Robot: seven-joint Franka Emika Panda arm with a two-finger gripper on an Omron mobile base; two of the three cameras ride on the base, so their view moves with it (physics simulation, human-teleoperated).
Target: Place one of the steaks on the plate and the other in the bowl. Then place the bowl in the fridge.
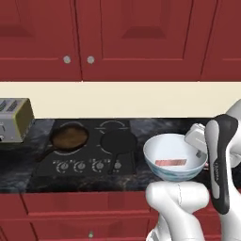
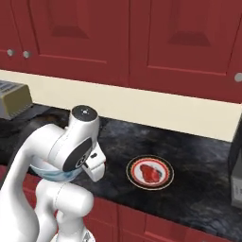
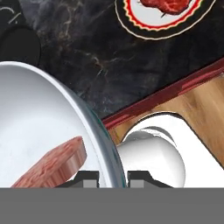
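Bowl (image 1: 174, 162), white with a pale blue outside, sat raised above the dark tabletop's (image 3: 105, 57) front edge, its rim clamped between the closed fingers (image 3: 89, 178). One steak (image 3: 52, 164) lay inside it; the other steak (image 2: 150, 173) rested on the red-rimmed plate (image 2: 134, 166) nearby.

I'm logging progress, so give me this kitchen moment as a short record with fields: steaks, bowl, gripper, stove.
steak one: on the plate, red steak
steak two: lying inside the bowl, pinkish slab
gripper: shut on the bowl rim, one finger on each side of the wall
bowl position: raised above the counter edge
stove: brown-bottomed frying pan on the left burner
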